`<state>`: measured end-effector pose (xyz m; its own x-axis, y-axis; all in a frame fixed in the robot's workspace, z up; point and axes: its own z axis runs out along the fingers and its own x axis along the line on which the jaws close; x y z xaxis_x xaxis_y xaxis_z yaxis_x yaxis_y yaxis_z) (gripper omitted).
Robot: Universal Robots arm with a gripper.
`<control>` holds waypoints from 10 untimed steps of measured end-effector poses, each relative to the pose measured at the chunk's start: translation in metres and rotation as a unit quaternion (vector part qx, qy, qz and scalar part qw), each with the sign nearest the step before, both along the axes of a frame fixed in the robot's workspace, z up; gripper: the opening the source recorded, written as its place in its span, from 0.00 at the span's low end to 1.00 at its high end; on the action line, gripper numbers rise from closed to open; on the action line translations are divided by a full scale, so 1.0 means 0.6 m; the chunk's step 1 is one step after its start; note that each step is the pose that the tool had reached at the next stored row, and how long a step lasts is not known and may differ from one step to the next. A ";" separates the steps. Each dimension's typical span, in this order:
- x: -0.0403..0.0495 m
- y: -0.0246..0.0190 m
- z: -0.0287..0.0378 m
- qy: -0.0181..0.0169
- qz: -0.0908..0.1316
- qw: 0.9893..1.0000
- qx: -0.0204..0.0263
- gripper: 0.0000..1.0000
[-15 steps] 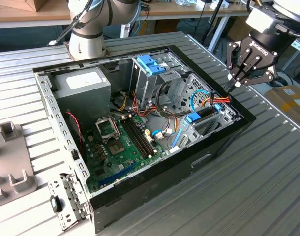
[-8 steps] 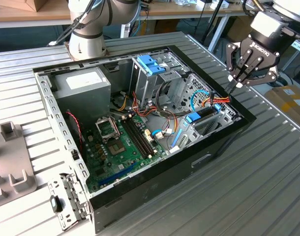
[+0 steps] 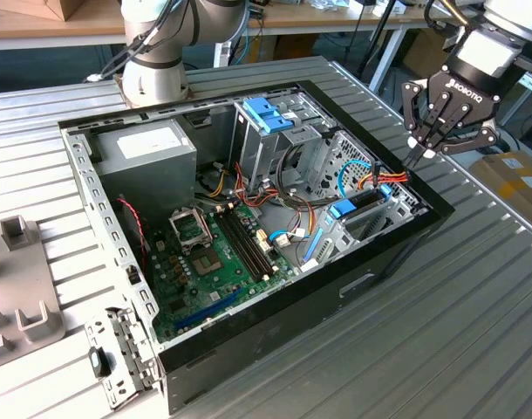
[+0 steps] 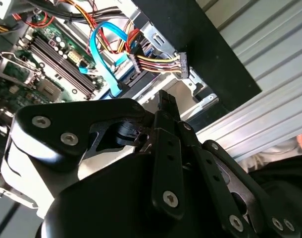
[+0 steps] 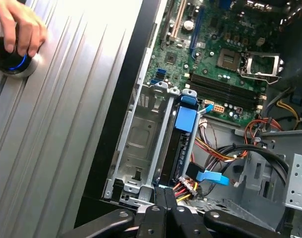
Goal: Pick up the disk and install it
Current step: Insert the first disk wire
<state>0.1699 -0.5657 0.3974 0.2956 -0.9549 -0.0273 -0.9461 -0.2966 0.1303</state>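
The disk (image 3: pixel 364 200) stands on edge in a slot of the drive cage at the exterior view's right end of the open computer case (image 3: pixel 384 262). Its light blue frame (image 3: pixel 343 209) shows at one end. In the first wrist view the disk (image 5: pixel 179 148) is a dark slab with a blue tab, and the slot beside it holds nothing. Coloured cables hang loose near its end. My gripper (image 3: pixel 420 155) hovers just above that end of the cage, over the case's rim, shut with nothing in it. Its fingertips (image 5: pixel 166 194) meet close to the cable plug (image 4: pixel 158 63).
In the case lie a green motherboard (image 3: pixel 214 253), a grey power-supply box (image 3: pixel 144 148) and a metal cage with a blue handle (image 3: pixel 268 113). The arm's base (image 3: pixel 157 74) stands behind. Grey fixtures (image 3: pixel 17 288) sit at the exterior view's left. A person's hand (image 5: pixel 17 22) rests on a round button.
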 end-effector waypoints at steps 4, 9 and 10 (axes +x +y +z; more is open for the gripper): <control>0.004 0.0002 -0.003 0.000 0.024 1.000 0.000 0.10; 0.007 0.0002 -0.006 0.000 0.070 0.998 0.000 0.10; 0.008 0.0002 -0.007 0.000 0.077 0.997 0.000 0.10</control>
<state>0.1746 -0.5656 0.3934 0.4394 -0.8979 -0.0275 -0.8890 -0.4391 0.1302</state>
